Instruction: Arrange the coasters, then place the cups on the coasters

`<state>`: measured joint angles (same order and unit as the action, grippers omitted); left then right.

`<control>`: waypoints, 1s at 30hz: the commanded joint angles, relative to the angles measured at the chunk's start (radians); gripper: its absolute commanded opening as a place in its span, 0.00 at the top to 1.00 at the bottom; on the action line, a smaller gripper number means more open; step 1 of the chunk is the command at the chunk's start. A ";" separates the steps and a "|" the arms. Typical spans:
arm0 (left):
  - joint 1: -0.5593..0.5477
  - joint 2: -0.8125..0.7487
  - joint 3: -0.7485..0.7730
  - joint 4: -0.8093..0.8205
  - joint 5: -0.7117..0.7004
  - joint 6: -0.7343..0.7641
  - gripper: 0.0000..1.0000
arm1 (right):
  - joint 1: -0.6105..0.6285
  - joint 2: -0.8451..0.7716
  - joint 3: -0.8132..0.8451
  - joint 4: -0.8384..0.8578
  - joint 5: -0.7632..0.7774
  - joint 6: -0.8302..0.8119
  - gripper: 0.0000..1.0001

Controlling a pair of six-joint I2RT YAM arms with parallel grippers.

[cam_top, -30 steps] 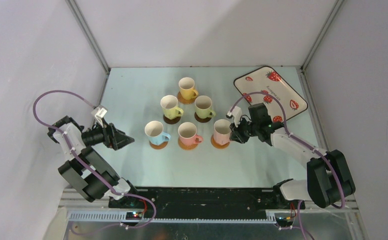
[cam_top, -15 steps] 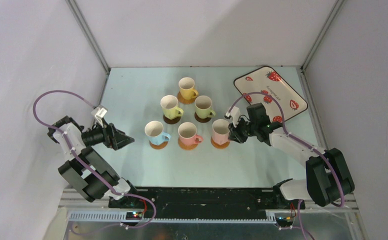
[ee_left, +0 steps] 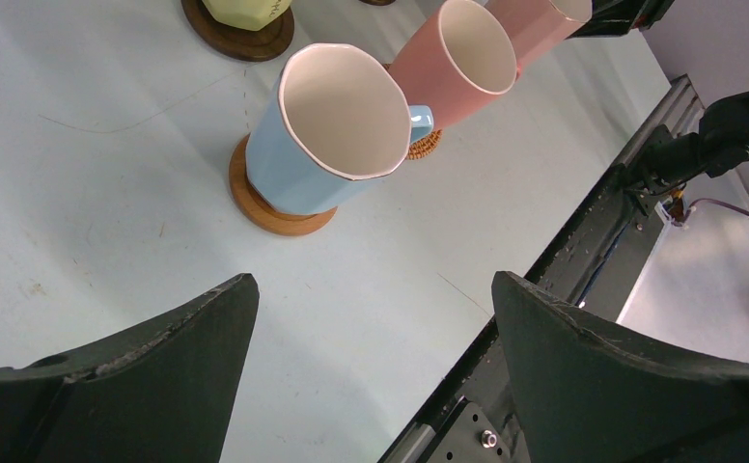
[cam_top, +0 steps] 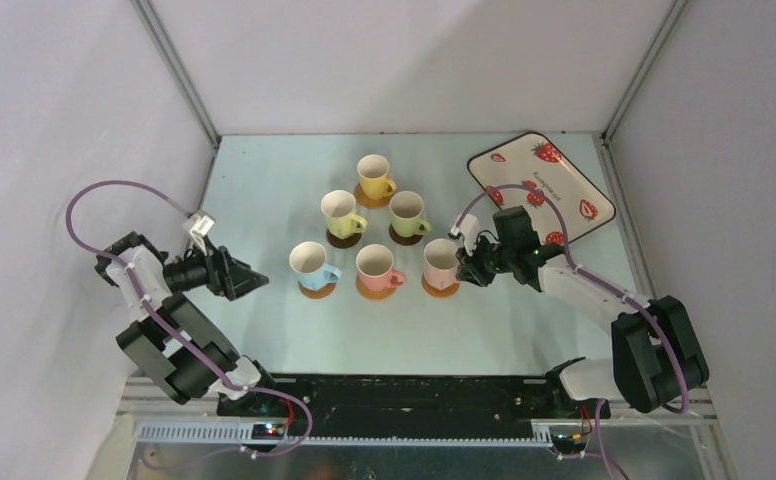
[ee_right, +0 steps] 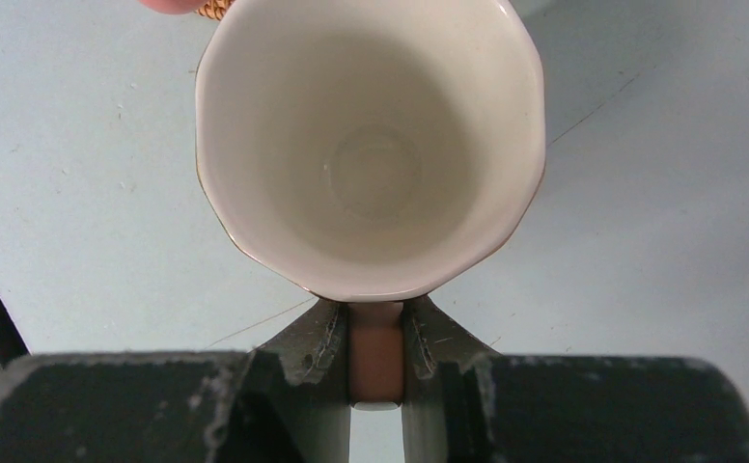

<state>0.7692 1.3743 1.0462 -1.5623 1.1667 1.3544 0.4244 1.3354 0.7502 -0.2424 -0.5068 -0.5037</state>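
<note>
Six cups stand in three rows, each over a coaster. At the back is the yellow cup [cam_top: 375,178], then two pale green cups [cam_top: 341,213] [cam_top: 406,213] on dark brown coasters [cam_top: 343,240]. In front are the light blue cup [cam_top: 311,264] [ee_left: 322,135] on an orange coaster [ee_left: 274,207], a pink cup [cam_top: 375,267] [ee_left: 467,58], and a second pink cup [cam_top: 442,262] [ee_right: 371,145]. My right gripper [cam_top: 469,262] [ee_right: 376,323] is shut on that second cup's handle [ee_right: 376,352]. My left gripper [cam_top: 254,282] [ee_left: 375,285] is open and holds nothing, left of the blue cup.
A cream strawberry tray [cam_top: 564,175] lies at the back right, just behind my right arm. Grey walls close in the table on three sides. The black rail [ee_left: 593,222] runs along the near edge.
My right gripper has edged slightly left with the pink cup still in its hold. The left arm has not moved.
</note>
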 commanded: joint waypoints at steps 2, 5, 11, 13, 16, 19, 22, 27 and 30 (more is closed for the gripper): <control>0.011 -0.013 0.027 -0.043 0.034 0.020 0.02 | 0.001 -0.017 0.018 0.025 -0.040 -0.023 0.97; 0.012 -0.014 0.026 -0.044 0.035 0.019 0.02 | -0.005 -0.015 0.018 0.020 -0.045 -0.029 0.97; 0.011 -0.015 0.026 -0.044 0.034 0.019 0.02 | -0.010 -0.017 0.018 0.010 -0.057 -0.041 0.94; 0.011 -0.015 0.026 -0.044 0.033 0.019 0.02 | -0.012 -0.018 0.018 0.003 -0.060 -0.048 0.92; 0.012 -0.014 0.026 -0.044 0.034 0.020 0.02 | -0.013 -0.018 0.019 -0.006 -0.064 -0.060 0.90; 0.012 -0.015 0.026 -0.044 0.034 0.021 0.02 | -0.013 -0.018 0.019 -0.013 -0.067 -0.067 0.87; 0.012 -0.016 0.025 -0.044 0.034 0.020 0.02 | -0.014 -0.020 0.020 -0.018 -0.071 -0.072 0.81; 0.012 -0.016 0.025 -0.044 0.034 0.019 0.02 | -0.017 -0.024 0.020 -0.026 -0.074 -0.084 0.75; 0.010 -0.018 0.025 -0.044 0.034 0.021 0.02 | -0.022 -0.027 0.020 -0.031 -0.083 -0.090 0.68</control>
<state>0.7692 1.3743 1.0458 -1.5620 1.1667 1.3544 0.4095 1.3350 0.7502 -0.2752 -0.5457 -0.5766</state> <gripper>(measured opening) 0.985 0.279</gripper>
